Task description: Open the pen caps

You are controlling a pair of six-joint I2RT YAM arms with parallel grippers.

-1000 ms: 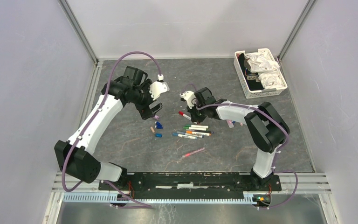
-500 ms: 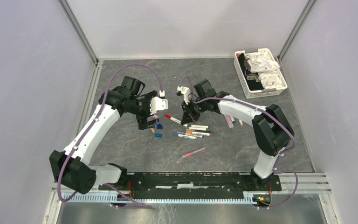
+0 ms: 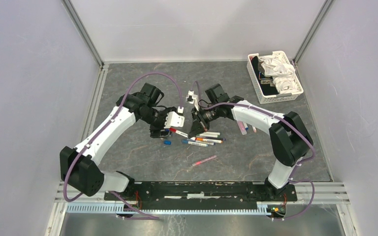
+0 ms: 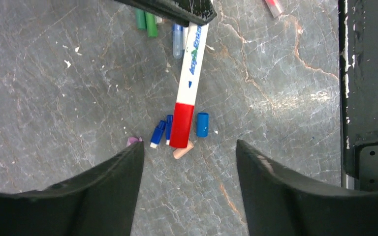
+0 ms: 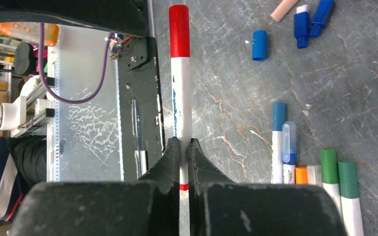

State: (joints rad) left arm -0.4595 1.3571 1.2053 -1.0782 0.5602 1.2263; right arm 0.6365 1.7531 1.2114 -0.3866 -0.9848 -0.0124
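My right gripper (image 5: pixel 180 145) is shut on the white barrel of a pen (image 5: pixel 180 98) and holds it off the floor. The pen's red cap (image 5: pixel 179 29) points at my left gripper (image 4: pixel 188 152), which is open. In the left wrist view the red cap (image 4: pixel 182 125) lies just ahead of the fingertips, with nothing between them. Loose pen caps lie under it: a blue cap (image 4: pixel 202 124), two darker blue ones (image 4: pixel 157 133), a peach one (image 4: pixel 183 151) and a purple one (image 4: pixel 134 141), half hidden. From above, both grippers meet at the pen (image 3: pixel 179 132) mid-table.
Several capped pens (image 3: pixel 204 138) lie in a row right of the grippers, with blue, orange and green caps (image 5: pixel 329 167). A pink pen (image 3: pixel 204 160) lies nearer the bases. A white basket (image 3: pixel 274 76) with crumpled cloth stands at the back right.
My left arm has swung right and down until its gripper faces the red cap. My right gripper has turned the pen's capped end toward it.
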